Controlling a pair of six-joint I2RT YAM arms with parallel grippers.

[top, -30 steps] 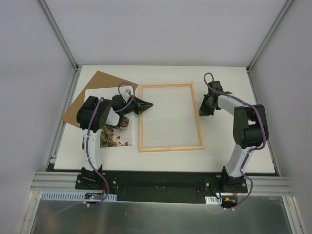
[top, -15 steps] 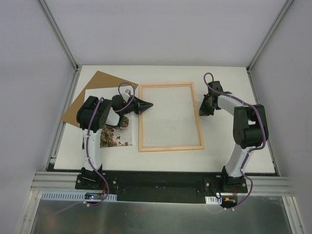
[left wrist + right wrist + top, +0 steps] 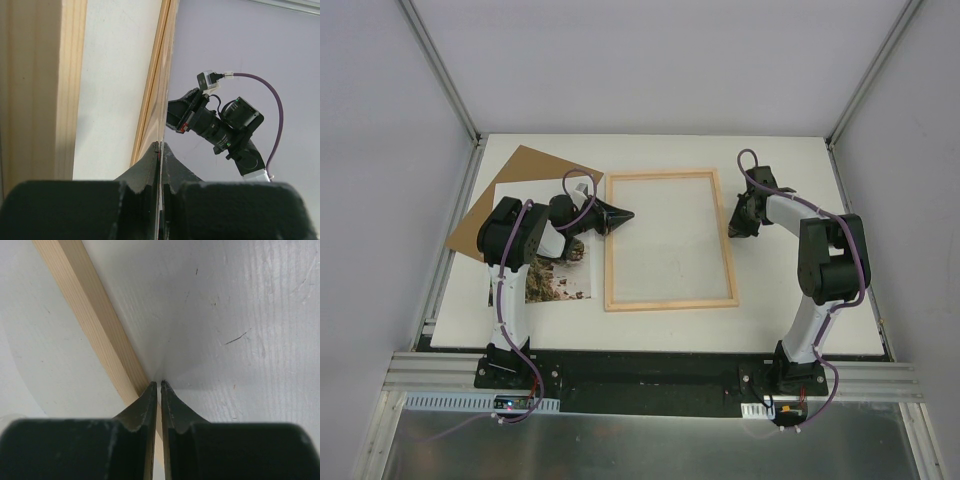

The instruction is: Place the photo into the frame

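The frame [image 3: 670, 301] of light wood lay flat in the middle of the white table [image 3: 800, 310], with its long sides running away from the arms. The table surface was visible through its clear pane.

The left gripper [image 3: 623, 215] pointed to the right, and its tip was past the left bar, over the inside of the frame, near the far corner. In the left wrist view its jaws were nearly closed. I could see the thin edge of a clear sheet between them.

The right gripper [image 3: 734, 228] was on the other side, with its tip at the outer edge of the right bar. In the right wrist view its jaws were almost together, with only a thin slit, and nothing was held there.

The photo [image 3: 560, 282] was not in the frame. It lay picture side up on the table, to the left of the frame, and the left arm covered a large part of it. Its far part rested on a brown backing board [image 3: 520, 165], which lay turned at an angle near the far left corner of the table.
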